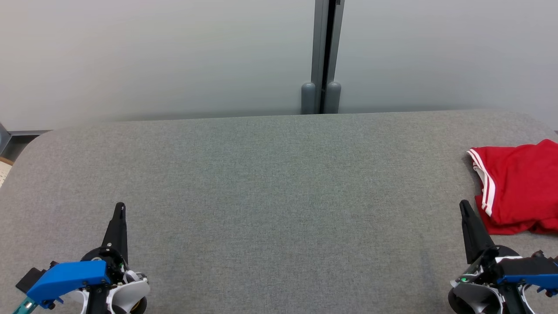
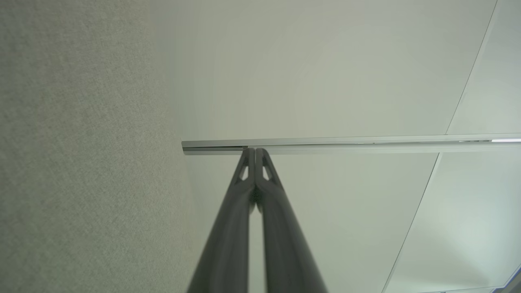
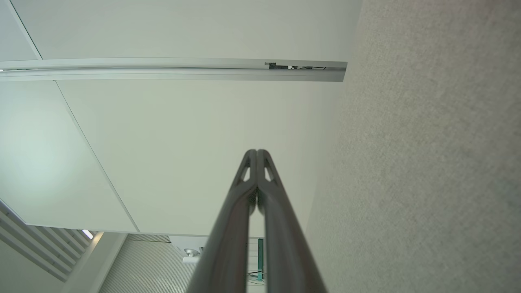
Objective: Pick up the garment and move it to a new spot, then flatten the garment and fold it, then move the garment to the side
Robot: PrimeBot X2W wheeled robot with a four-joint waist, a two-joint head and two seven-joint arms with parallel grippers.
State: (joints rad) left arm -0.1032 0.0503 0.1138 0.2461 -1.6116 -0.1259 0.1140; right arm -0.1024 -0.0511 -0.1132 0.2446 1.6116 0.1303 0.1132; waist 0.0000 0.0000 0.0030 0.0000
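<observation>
Red garment (image 1: 518,187) w/ white stripes lies folded on the grey table (image 1: 279,183), at 3 o'clock in head view, partly cut off by the frame edge. Right gripper (image 1: 464,206) sits at 4 o'clock, jaws pressed together, nothing btwn them. The garment is just beside its tip, at approx 1 o'clock, not touching. Left gripper (image 1: 120,206) is at 8 o'clock, jaws also tight together & empty, w/ the garment well apart from it, off toward 3 o'clock.
</observation>
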